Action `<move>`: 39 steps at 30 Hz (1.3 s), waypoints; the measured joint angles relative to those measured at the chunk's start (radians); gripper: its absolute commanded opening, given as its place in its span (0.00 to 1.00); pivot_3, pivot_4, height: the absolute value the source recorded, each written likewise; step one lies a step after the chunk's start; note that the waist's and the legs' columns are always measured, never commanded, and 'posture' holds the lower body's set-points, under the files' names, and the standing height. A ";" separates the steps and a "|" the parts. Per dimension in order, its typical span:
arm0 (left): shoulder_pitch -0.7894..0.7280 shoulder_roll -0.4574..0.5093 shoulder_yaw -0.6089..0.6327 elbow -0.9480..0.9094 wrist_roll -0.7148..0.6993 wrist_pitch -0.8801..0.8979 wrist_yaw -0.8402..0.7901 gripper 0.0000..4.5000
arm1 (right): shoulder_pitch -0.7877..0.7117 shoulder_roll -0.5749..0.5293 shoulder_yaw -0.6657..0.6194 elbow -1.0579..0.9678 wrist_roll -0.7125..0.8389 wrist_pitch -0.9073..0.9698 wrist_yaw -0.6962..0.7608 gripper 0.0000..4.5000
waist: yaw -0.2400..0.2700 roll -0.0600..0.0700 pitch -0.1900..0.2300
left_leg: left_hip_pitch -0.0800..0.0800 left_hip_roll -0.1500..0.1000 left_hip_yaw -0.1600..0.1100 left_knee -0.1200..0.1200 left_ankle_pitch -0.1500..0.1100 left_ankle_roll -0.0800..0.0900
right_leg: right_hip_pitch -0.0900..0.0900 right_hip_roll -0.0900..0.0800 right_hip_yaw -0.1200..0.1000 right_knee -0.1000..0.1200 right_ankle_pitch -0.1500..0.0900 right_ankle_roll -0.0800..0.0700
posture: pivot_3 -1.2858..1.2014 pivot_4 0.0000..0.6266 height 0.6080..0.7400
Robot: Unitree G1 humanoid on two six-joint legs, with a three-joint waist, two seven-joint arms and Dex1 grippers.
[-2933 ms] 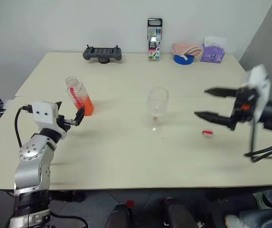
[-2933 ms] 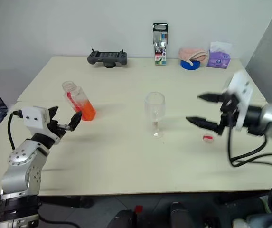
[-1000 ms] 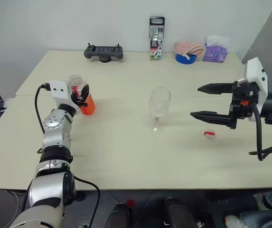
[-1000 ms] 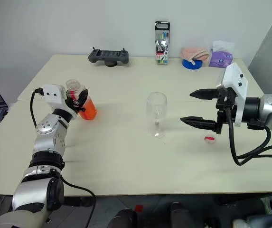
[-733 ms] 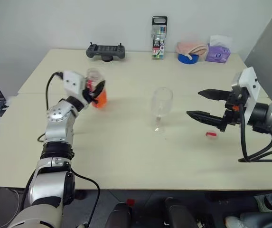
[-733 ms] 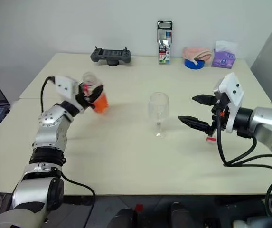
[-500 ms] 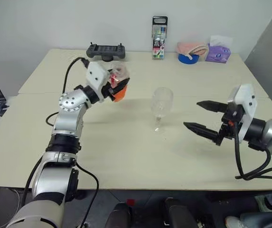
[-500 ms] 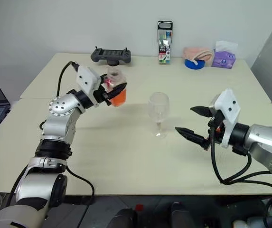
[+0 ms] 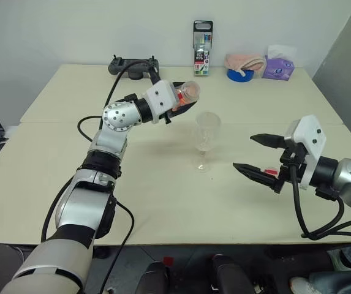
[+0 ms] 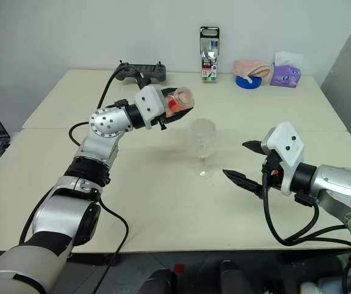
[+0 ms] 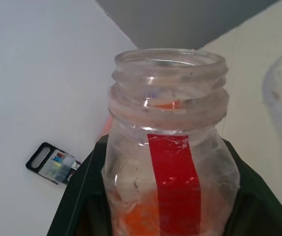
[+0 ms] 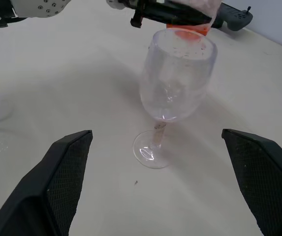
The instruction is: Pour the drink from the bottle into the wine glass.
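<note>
Left eye view had the left gripper (image 9: 178, 105) clamped on the bottle (image 9: 186, 95), tipped near level, mouth just beside and above the wine glass (image 9: 206, 132) rim, while the right gripper (image 9: 258, 155) gaped wide near the glass.

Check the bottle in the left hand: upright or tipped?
Tipped. The bottle lies nearly level in the left hand, open mouth toward the wine glass.

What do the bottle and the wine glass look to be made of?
The bottle: clear plastic by the look, with a scuffed, slightly cloudy wall, moulded neck threads and a red strip. The wine glass: clear and glossy with a thin rim, likely glass, though clear plastic cannot be ruled out.
</note>
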 measured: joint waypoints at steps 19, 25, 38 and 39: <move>-0.127 0.029 -0.115 0.189 0.299 -0.294 0.270 0.43 | -0.002 -0.001 0.011 0.004 -0.016 -0.010 -0.037 1.00 | 0.000 0.000 0.000 | 0.000 0.000 0.000 0.000 0.000 0.000 | 0.000 0.000 0.000 0.001 0.000 0.000 | 0.52 0.24 1.00; -0.177 0.061 -0.161 0.203 0.406 -0.350 0.376 0.42 | -0.001 -0.002 0.011 0.005 -0.024 -0.014 -0.037 1.00 | 0.000 0.000 0.000 | 0.000 0.000 0.000 0.000 0.000 0.000 | 0.000 0.000 0.000 0.001 0.000 0.000 | 0.52 0.24 1.00; -0.219 0.101 -0.256 0.242 0.594 -0.403 0.616 0.42 | -0.002 -0.007 0.019 0.021 -0.046 -0.018 -0.035 1.00 | 0.000 0.000 0.000 | 0.000 0.000 0.000 0.000 0.000 0.000 | 0.000 0.000 0.000 0.002 0.000 0.000 | 0.52 0.24 1.00; -0.221 0.103 -0.267 0.245 0.604 -0.404 0.632 0.42 | -0.003 -0.007 0.019 0.022 -0.047 -0.018 -0.035 1.00 | 0.000 0.000 0.000 | 0.000 0.000 0.000 0.000 0.000 0.000 | 0.000 0.000 0.000 0.002 0.000 0.000 | 0.52 0.24 1.00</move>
